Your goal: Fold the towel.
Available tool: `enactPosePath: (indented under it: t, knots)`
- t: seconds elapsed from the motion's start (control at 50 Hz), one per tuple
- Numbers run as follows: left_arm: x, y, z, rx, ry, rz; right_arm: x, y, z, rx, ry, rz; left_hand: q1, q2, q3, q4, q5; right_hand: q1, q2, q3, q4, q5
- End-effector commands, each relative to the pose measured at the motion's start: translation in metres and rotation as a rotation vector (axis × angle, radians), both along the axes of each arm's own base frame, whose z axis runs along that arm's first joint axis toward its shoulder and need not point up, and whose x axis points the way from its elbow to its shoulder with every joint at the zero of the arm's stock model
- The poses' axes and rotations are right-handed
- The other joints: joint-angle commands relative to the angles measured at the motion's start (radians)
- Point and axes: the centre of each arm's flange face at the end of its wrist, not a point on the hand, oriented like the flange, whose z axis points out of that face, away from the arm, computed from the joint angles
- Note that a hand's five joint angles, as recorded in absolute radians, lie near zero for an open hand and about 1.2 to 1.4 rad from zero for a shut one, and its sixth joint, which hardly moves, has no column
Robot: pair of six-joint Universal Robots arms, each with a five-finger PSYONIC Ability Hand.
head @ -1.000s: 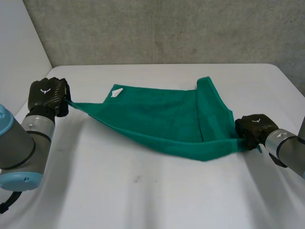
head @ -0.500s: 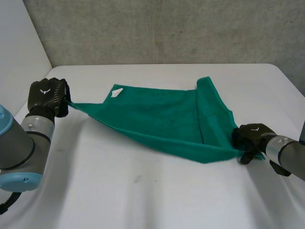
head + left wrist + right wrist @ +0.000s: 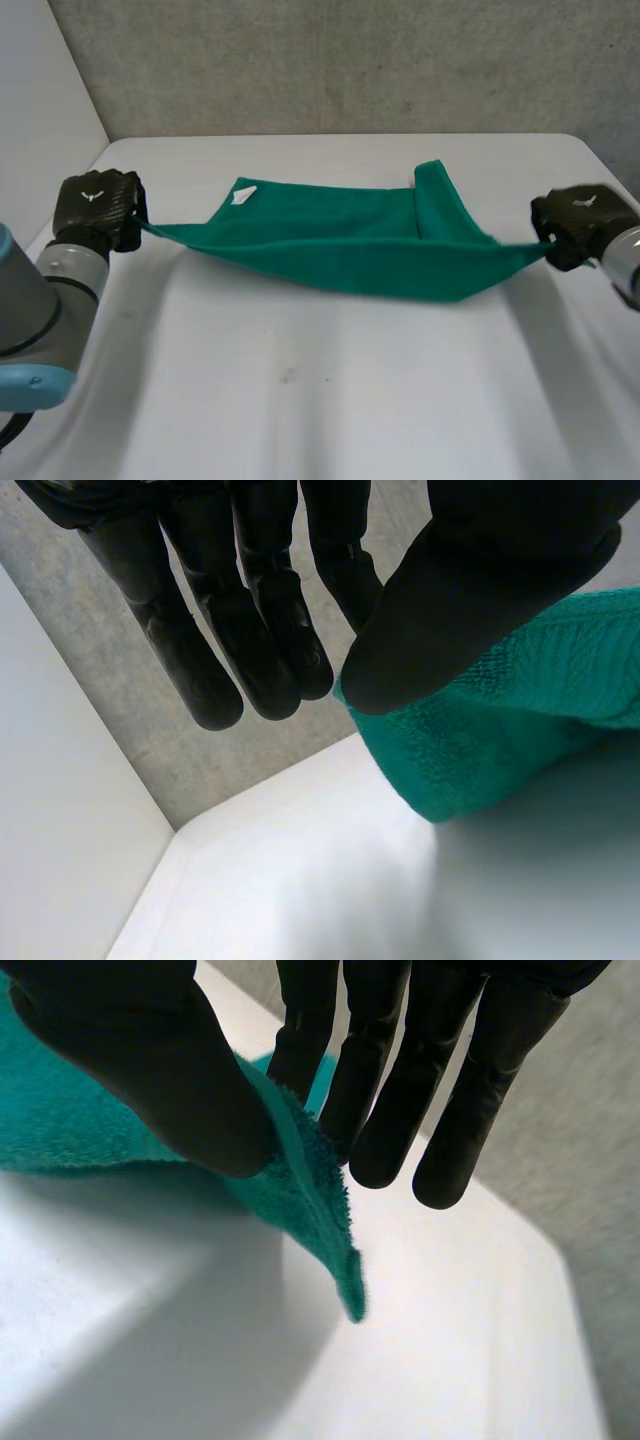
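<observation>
A green towel [image 3: 340,245] hangs stretched between my two hands above the white table [image 3: 330,400], its far part with a white label [image 3: 245,195] resting on the table. My left hand [image 3: 97,205] pinches the towel's near left corner [image 3: 480,720] between thumb [image 3: 440,610] and straight fingers [image 3: 270,630]. My right hand [image 3: 583,222] pinches the near right corner [image 3: 310,1210] between its thumb [image 3: 170,1070] and fingers [image 3: 400,1090]. A short tip of cloth hangs below the right thumb. The towel's right edge is folded over at the far right corner [image 3: 432,175].
A grey concrete wall [image 3: 350,60] runs behind the table's far edge. A white panel [image 3: 40,110] stands at the table's left side. The table's right edge [image 3: 610,170] lies close to my right hand.
My right hand has lifted and moved farther back and right with its corner, pulling the near edge taut and raising it off the table. The left hand has stayed almost still.
</observation>
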Motion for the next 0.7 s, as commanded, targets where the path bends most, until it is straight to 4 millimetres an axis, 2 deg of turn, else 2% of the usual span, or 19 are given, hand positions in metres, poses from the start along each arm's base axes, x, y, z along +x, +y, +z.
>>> enactPosePath:
  t: [0.02, 0.1, 0.16, 0.28, 0.38, 0.48, 0.52, 0.54, 0.56, 0.68, 0.7]
  knots:
    - [0.016, 0.046, 0.051, 0.066, -0.012, 0.005, -0.016, 0.057, 0.059, -0.001, 0.229, 0.048, 0.246, 0.196, 0.203, 0.201, 0.22, 0.41, 0.216, 0.215, 0.207, 0.237]
    - [0.022, 0.068, 0.064, 0.079, -0.008, -0.045, -0.025, 0.087, 0.062, 0.066, 0.409, 0.104, 0.246, 0.196, 0.203, 0.201, 0.22, 0.41, 0.216, 0.215, 0.207, 0.237]
    - [0.024, 0.078, 0.064, 0.094, -0.006, -0.083, -0.025, 0.102, 0.057, 0.112, 0.476, 0.147, 0.246, 0.196, 0.203, 0.201, 0.22, 0.41, 0.216, 0.215, 0.207, 0.237]
    - [0.026, 0.089, 0.05, 0.149, -0.004, -0.123, -0.024, 0.103, 0.041, 0.143, 0.463, 0.157, 0.246, 0.196, 0.203, 0.201, 0.22, 0.41, 0.216, 0.215, 0.207, 0.237]
    - [0.026, 0.08, 0.036, 0.188, -0.004, -0.122, -0.022, 0.075, 0.02, 0.129, 0.421, 0.122, 0.246, 0.196, 0.203, 0.201, 0.22, 0.41, 0.216, 0.215, 0.207, 0.237]
    - [0.022, 0.054, 0.013, 0.213, -0.004, -0.124, -0.016, 0.048, 0.0, 0.132, 0.415, 0.091, 0.246, 0.196, 0.203, 0.201, 0.22, 0.41, 0.216, 0.215, 0.207, 0.237]
    - [0.021, 0.05, 0.013, 0.205, -0.005, -0.127, -0.014, 0.044, -0.002, 0.133, 0.413, 0.087, 0.246, 0.196, 0.203, 0.201, 0.22, 0.41, 0.216, 0.215, 0.207, 0.237]
    - [0.02, 0.046, 0.012, 0.199, -0.005, -0.13, -0.011, 0.035, -0.008, 0.135, 0.413, 0.075, 0.246, 0.196, 0.203, 0.201, 0.22, 0.41, 0.216, 0.215, 0.207, 0.237]
    - [0.016, 0.034, 0.006, 0.188, -0.005, -0.137, -0.009, 0.025, -0.012, 0.131, 0.413, 0.055, 0.246, 0.196, 0.203, 0.201, 0.22, 0.41, 0.216, 0.215, 0.207, 0.237]
    - [-0.001, -0.003, -0.007, 0.14, -0.011, -0.129, 0.002, -0.009, -0.022, 0.076, 0.41, 0.017, 0.246, 0.196, 0.203, 0.201, 0.22, 0.41, 0.216, 0.215, 0.207, 0.237]
    - [-0.003, -0.009, -0.008, 0.129, -0.012, -0.119, 0.005, -0.021, -0.025, 0.054, 0.41, 0.01, 0.246, 0.196, 0.203, 0.201, 0.22, 0.41, 0.216, 0.215, 0.207, 0.237]
